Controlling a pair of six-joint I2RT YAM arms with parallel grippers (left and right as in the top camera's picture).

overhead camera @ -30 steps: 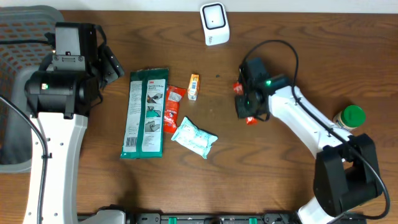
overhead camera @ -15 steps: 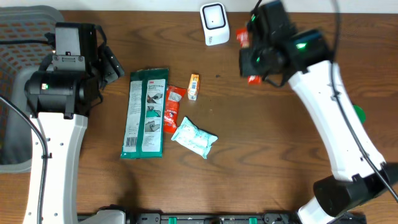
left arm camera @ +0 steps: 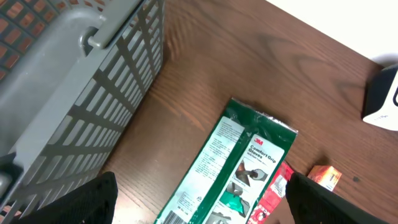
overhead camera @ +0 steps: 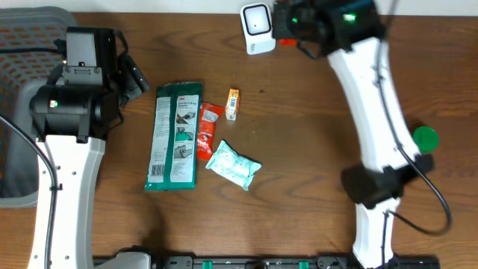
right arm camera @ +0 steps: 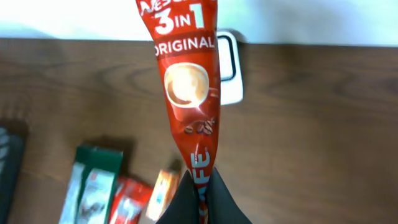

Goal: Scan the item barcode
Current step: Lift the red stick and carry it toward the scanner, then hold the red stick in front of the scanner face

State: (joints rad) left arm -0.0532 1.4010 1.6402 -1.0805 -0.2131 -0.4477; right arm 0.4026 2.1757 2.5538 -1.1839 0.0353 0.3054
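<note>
**Operator:** Overhead first. Where's the item?

**Me:** At the far edge of the desk (overhead camera: 299, 149). My right jaws are clamped on a red coffee sachet (overhead camera: 287, 42), which they hold just right of the white scanner (overhead camera: 257, 28). My left jaws stand apart and empty at the left, near the grey basket (overhead camera: 19, 112). Lying mid-desk are a green glove pack (overhead camera: 175, 134), a second red sachet (overhead camera: 207, 131), a small orange box (overhead camera: 232, 103) and a pale pouch (overhead camera: 233, 166). A green-capped bottle (overhead camera: 426, 137) sits well off to the right.

**Operator:** Left wrist view?

**Me:** It shows nothing of the task's sachet. I see the basket wall, the glove pack below my spread jaws, and a corner of the scanner.

**Operator:** Right wrist?

**Me:** My jaws pinch one end of the sachet, and its "3 in 1 Original" face looks at my camera. The scanner sits behind it, partly covered. I can't see a barcode, so I can't tell which side carries it.

**Operator:** So how do you scan well?

**Me:** I'd keep the pinch firm at the end so nothing covers the print. Then I'd roll my wrist slowly so each face meets the scanner's window in turn. The sachet should stay flat, steady and near the window without touching it.
</note>
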